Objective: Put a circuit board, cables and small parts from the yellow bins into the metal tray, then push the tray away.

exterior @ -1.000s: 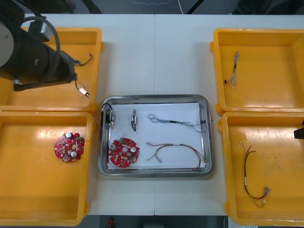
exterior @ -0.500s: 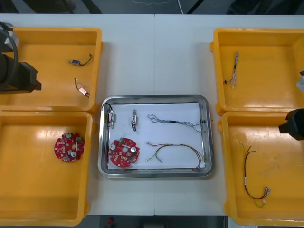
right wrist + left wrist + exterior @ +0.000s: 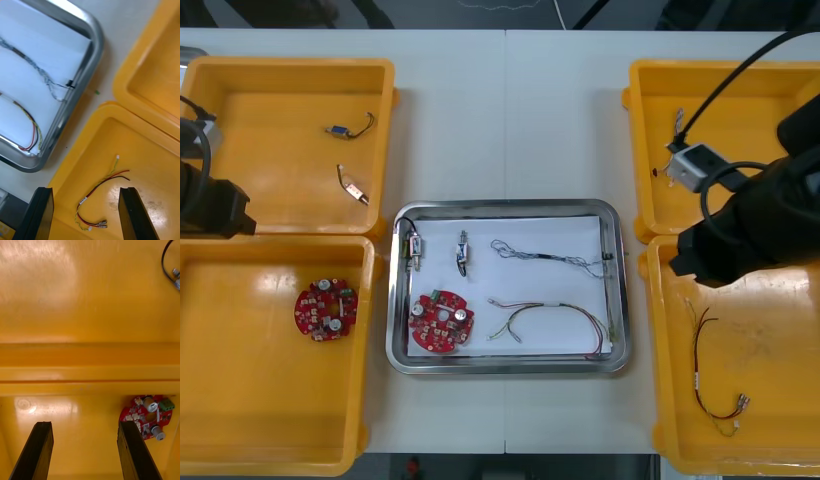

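Metal tray (image 3: 621, 300): white-lined, on the worktop (image 3: 510, 120) between yellow bins (image 3: 270, 130); we see in it a round red circuit board (image 3: 441, 322), two cables (image 3: 545, 257) and two small metal parts (image 3: 462, 252).
Right jaws: apart, above the near right bin (image 3: 123, 142), which holds a red-black-yellow cable (image 3: 108, 177).
Left jaws: apart, we note, over the left bins' adjoining rims (image 3: 90, 367), with another red board (image 3: 147, 416) close by.

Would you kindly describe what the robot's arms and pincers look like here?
Both pincers are bulky and matte black. The right arm carries a small light-grey box near its wrist, with black cables looping from it. The left arm has a thin black cable beside it. The right pincer and left pincer each have two flat black fingers with squared tips; no markings are visible.
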Robot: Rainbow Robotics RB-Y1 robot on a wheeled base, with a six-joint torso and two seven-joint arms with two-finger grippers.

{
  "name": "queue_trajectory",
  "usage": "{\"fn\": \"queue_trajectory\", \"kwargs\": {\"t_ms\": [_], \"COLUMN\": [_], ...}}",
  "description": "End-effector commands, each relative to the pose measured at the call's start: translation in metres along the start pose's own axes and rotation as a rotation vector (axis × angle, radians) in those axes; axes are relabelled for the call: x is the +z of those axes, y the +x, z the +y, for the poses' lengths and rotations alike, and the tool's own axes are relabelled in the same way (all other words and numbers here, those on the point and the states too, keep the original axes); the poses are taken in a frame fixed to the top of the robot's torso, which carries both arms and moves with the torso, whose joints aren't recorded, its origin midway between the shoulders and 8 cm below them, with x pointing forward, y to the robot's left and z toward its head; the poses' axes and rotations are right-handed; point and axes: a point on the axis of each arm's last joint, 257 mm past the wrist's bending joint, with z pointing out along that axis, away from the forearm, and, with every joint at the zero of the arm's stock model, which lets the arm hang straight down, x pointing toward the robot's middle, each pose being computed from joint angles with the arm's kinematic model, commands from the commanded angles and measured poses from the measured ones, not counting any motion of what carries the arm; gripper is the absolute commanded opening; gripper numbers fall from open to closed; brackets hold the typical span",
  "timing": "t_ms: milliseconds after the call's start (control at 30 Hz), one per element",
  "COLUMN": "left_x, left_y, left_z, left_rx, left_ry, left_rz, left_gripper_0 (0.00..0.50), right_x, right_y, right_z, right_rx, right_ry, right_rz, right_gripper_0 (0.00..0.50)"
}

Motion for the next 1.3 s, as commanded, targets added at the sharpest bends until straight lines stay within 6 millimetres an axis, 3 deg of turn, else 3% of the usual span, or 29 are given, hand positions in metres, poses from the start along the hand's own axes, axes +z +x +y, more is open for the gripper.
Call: {"fn": "queue_trajectory", "kwargs": {"t_ms": [33, 300, 667, 933, 1300], "left_x": [-0.009, -0.015, -0.040, -0.051, -0.063], "left_y": [0.023, 0.034, 0.015, 0.005, -0.008], "left_z": [0.020, 0.019, 0.021, 0.024, 0.025], "left_rx": [0.039, 0.035, 0.051, 0.063, 0.056], "left_ry": [-0.047, -0.033, -0.042, -0.047, -0.030], "left_rz": [0.003, -0.014, -0.086, -0.103, -0.125], "left_gripper_0": [0.500, 0.500, 0.500, 0.500, 0.500], "right_x": [0.000, 0.023, 0.068, 0.097, 0.121], "right_y": [-0.017, -0.037, -0.033, -0.027, -0.010], "right_z": [0.034, 0.111, 0.172, 0.205, 0.226], "right_rx": [-0.191, -0.447, -0.783, -0.920, -0.962], "right_ry": [0.034, 0.022, 0.019, -0.035, -0.059], "right_rz": [0.023, 0.022, 0.041, 0.025, 0.058], "right_gripper_0": [0.500, 0.500, 0.500, 0.500, 0.500]}}
